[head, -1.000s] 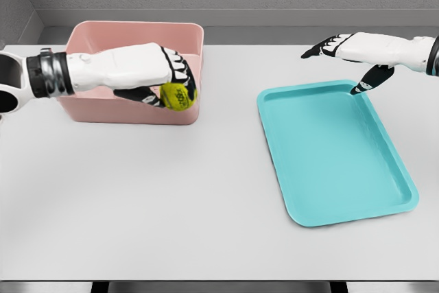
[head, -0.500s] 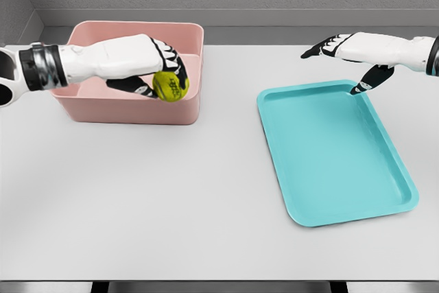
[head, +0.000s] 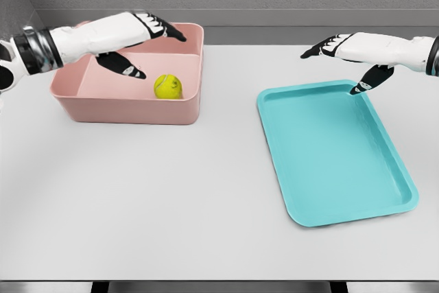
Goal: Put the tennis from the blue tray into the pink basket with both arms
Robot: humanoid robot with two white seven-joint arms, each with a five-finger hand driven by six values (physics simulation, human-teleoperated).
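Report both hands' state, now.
Left hand: open, holding nothing, above the pink basket.
Right hand: open, holding nothing, over the blue tray.

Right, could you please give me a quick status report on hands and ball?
Left hand open over pink plastic basket. Right hand open above blue tray. Yellow tennis ball in basket. Nothing obstructing.

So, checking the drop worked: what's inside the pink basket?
The tennis ball lies inside the basket, near its right wall. The open left hand hovers above, hiding part of the back.
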